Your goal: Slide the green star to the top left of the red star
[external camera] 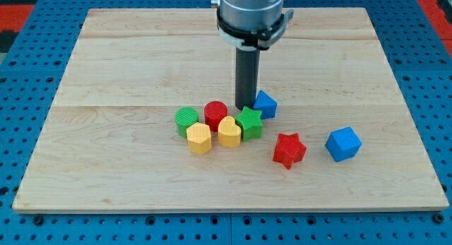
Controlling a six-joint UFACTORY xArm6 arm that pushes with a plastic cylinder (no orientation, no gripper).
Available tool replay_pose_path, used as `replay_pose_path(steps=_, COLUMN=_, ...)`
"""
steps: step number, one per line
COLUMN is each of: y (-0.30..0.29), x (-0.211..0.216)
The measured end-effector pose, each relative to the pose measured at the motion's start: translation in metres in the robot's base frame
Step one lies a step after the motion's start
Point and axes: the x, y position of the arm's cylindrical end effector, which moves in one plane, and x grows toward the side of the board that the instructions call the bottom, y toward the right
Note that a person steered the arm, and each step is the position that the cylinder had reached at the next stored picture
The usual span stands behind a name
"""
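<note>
**Green star wedged in cluster, tip at its top edge**

Wooden board [127,54] on blue pegboard [28,224]. Arm [253,12] hanging straight down from the view's top, rod vertical, no tilt. No jaws on this rig, so nothing clamped or held; bare rod only.

My tip [246,106] down at board height, just above the green star [249,123] in the view, touching or nearly so, can't tell which. Flanked by the red cylinder [215,112] on the view's left and the small blue block [265,104] on the view's right.

Green star pressed against the yellow heart [229,131]. Red star [289,149] apart, lower right of it. Already roughly up-left of the red star, but still packed in the cluster.

Risks:
- Push toward the view's bottom from here likely drags the yellow heart along, contact too tight.
- Off-centre contact on a star point likely spins it rather than slides it.
- Sideways sweep likely clips the small blue block or red cylinder.
- Overshoot toward lower right could bump the red star, moving the reference.

Bystanders: large blue cube [343,143] far right, green cylinder [186,120] and yellow hexagon [199,138] on the cluster's left.
</note>
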Motion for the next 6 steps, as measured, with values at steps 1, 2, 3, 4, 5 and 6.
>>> replay_pose_path(steps=1, y=0.014, x=0.008)
replay_pose_path(steps=2, y=0.029, x=0.008)
replay_pose_path(steps=3, y=-0.006, x=-0.008)
replay_pose_path(steps=4, y=-0.007, x=0.017)
replay_pose_path(steps=5, y=0.012, x=0.039)
replay_pose_path(steps=6, y=0.036, x=0.039)
